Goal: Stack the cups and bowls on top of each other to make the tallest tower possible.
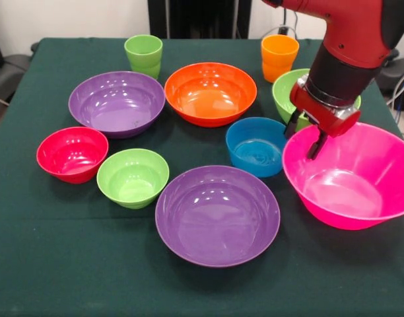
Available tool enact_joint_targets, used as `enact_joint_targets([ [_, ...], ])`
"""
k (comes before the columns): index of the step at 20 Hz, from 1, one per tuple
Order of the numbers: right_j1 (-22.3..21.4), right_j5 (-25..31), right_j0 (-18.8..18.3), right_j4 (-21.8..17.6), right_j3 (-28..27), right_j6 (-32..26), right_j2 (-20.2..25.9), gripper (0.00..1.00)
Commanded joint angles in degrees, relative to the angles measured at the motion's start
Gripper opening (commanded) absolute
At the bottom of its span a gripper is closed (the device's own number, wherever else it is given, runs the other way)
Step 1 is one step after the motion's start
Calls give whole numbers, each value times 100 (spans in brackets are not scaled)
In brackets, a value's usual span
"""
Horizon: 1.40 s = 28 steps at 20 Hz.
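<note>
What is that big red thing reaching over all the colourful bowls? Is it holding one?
That red and black thing is a robot arm. The picture is taken from across the table, facing the robot. At the arm's tip is its end effector, the part that grabs. It hangs at the far rim of the huge glossy pink plastic bowl; whether it is gripping is hard to tell. On the dark green tablecloth sit two large purple bowls, a large orange bowl, a lime green bowl partly hidden behind the arm, and small blue, red and lime green bowls. At the back stand a light green cup and an orange cup. Nothing is stacked yet.
</note>
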Motion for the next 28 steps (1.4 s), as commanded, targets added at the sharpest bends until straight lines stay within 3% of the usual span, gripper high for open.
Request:
enact_joint_targets([
  [1,428,-10,58,-25,-424,411,874,100],
  [6,614,11,205,65,-637,697,754,100],
  [12,638,179,225,23,-749,561,775,100],
  [28,280,360,149,-23,-375,321,913,100],
])
